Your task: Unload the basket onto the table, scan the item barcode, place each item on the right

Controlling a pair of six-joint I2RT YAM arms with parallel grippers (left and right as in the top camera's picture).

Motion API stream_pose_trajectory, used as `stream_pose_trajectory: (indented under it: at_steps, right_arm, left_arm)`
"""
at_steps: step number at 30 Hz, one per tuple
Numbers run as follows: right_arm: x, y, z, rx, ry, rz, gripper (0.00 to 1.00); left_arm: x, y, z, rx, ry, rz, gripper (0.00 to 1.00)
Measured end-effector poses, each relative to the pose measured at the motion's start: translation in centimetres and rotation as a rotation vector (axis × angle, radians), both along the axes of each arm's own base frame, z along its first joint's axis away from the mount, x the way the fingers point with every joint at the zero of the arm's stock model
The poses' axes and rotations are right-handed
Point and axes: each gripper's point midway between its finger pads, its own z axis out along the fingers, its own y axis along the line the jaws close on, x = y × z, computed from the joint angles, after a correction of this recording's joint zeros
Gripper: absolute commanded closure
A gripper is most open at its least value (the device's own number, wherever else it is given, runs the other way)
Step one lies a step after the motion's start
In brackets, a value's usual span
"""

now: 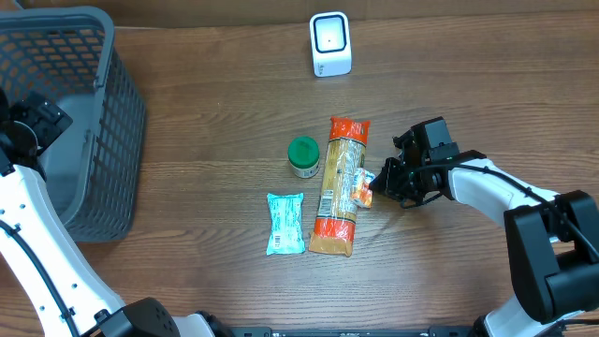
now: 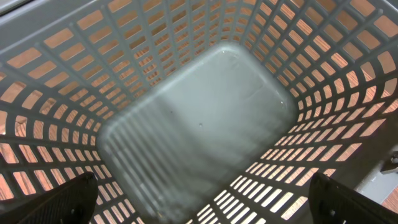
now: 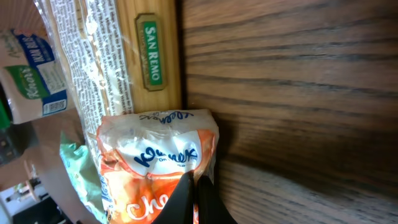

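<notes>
Wood-grain table (image 1: 215, 84) carries all items observed. A white barcode scanner (image 1: 329, 44) stands upright near the far edge, well apart from the goods.

Centre of the table: a long pasta packet (image 1: 339, 187) with orange ends lies flat, its length running from the far side to the near side. A green-lidded jar (image 1: 303, 156) stands upright just beside its left side. A teal sachet (image 1: 284, 224) lies flat nearer the front edge, also left of the pasta.

Item under handling: a small orange-and-white packet (image 1: 361, 187) rests against the right side of the pasta packet, about midway along it. It is on the table, well apart from the scanner.

Right gripper (image 1: 375, 188): reaching in from the right, tips at the packet's outer edge. The right wrist view shows the two fingers (image 3: 200, 196) drawn fully together against the packet's wrapper. Claw closed. Whether any wrapper film is caught between the tips cannot be told.

Grey mesh basket (image 1: 122, 140) sits at the far left of the table. Left gripper (image 2: 205, 199) hangs above it, camera looking straight down into the basket floor; its fingertips show at the two lower corners of the left wrist view, spread wide. Claw open, holding nothing
</notes>
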Motion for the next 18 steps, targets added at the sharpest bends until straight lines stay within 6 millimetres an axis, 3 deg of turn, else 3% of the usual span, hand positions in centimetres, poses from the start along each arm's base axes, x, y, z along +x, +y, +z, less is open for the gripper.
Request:
stream_pose_trajectory:
  at_steps: [4, 7, 14, 18]
  right_arm:
    - [0.4, -0.5, 1.1, 0.084, -0.009, 0.014, 0.96]
    - [1.1, -1.9, 2.5, 0.155, -0.023, -0.016, 0.96]
    - [0.5, -5.6, 8.3, 0.509, -0.043, -0.027, 0.96]
    - [-0.5, -6.1, 11.0, 0.674, -0.082, 0.010, 0.96]
  left_arm:
    - [0.0, 0.0, 0.0, 0.000, 0.000, 0.000, 0.00]
    - [0.0, 0.0, 0.0, 0.000, 0.000, 0.000, 0.00]
    - [0.0, 0.0, 0.0, 0.000, 0.000, 0.000, 0.00]
    - [0.0, 0.0, 0.0, 0.000, 0.000, 0.000, 0.00]
